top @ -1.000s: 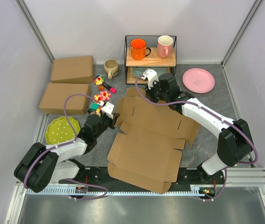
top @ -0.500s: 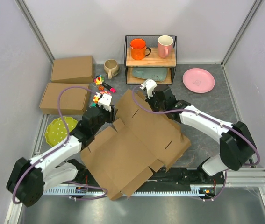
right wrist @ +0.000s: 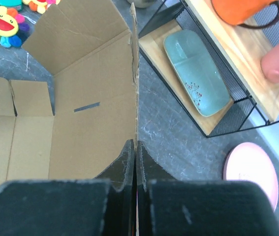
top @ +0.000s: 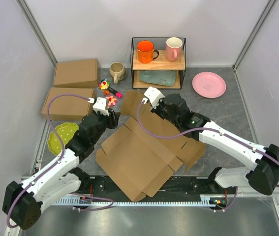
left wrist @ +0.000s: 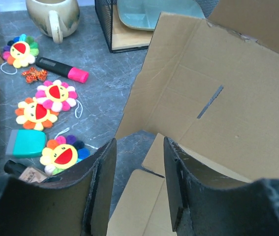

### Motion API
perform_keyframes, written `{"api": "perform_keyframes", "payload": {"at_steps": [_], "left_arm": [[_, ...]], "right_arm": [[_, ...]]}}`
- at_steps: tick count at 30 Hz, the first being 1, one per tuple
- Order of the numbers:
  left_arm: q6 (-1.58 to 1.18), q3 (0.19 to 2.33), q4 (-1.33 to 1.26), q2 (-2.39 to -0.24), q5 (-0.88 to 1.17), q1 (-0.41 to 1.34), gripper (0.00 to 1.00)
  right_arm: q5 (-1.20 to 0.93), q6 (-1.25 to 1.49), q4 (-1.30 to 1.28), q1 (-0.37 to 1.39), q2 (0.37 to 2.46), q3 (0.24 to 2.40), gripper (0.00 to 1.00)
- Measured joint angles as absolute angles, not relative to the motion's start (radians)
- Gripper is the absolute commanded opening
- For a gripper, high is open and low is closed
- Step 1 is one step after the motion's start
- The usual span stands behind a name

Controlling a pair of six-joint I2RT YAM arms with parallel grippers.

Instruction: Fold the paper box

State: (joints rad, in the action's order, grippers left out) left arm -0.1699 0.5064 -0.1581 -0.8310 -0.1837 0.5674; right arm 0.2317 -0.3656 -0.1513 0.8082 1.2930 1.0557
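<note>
The paper box (top: 144,152) is an unfolded brown die-cut sheet lying askew mid-table, its near corner over the front edge. Its far panel (right wrist: 95,98) is tilted up, with a slot showing. My right gripper (top: 165,109) is shut on that panel's edge; in the right wrist view (right wrist: 136,147) the thin cardboard edge runs up from between the closed jaws. My left gripper (top: 110,118) hovers at the box's far left corner. In the left wrist view (left wrist: 139,172) it is open, with a side flap (left wrist: 144,206) lying below the gap, untouched.
Two closed cardboard boxes (top: 76,73) (top: 68,103) lie back left. A green plate (top: 63,135), flower toys and a marker (top: 108,96), and a beige mug (top: 116,72) are nearby. A wire rack (top: 159,61) holds mugs and a teal dish. A pink plate (top: 208,84) sits back right.
The box has slid left and turned, and its far panel has risen. My right gripper rose with the panel edge. My left arm reached farther back.
</note>
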Motion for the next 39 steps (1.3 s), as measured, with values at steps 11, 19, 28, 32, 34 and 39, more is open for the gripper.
{"api": "perform_keyframes", "payload": {"at_steps": [11,19,28,32,34,39], "left_arm": [[-0.215,0.529,-0.29,-0.915,-0.129,0.567,0.68],[-0.212,0.567,-0.403,-0.965,-0.05,0.551,0.69],[-0.007,0.627,-0.452,-1.079,0.216,0.548,0.7],[0.108,0.627,-0.452,-1.082,0.272,0.548,0.69],[0.153,0.628,-0.46,-1.1,0.287,0.548,0.69],[0.217,0.645,-0.46,-1.17,0.297,0.548,0.69]], "right_arm": [[0.219,-0.484,-0.186,0.867,1.217,0.981,0.0],[0.233,-0.46,-0.196,0.867,1.214,0.954,0.0],[0.225,-0.43,-0.206,0.867,1.219,0.956,0.0],[0.218,-0.417,-0.252,0.867,1.232,0.998,0.0],[0.215,-0.405,-0.272,0.867,1.238,1.019,0.0],[0.184,-0.358,-0.324,0.859,1.258,1.082,0.0]]}}
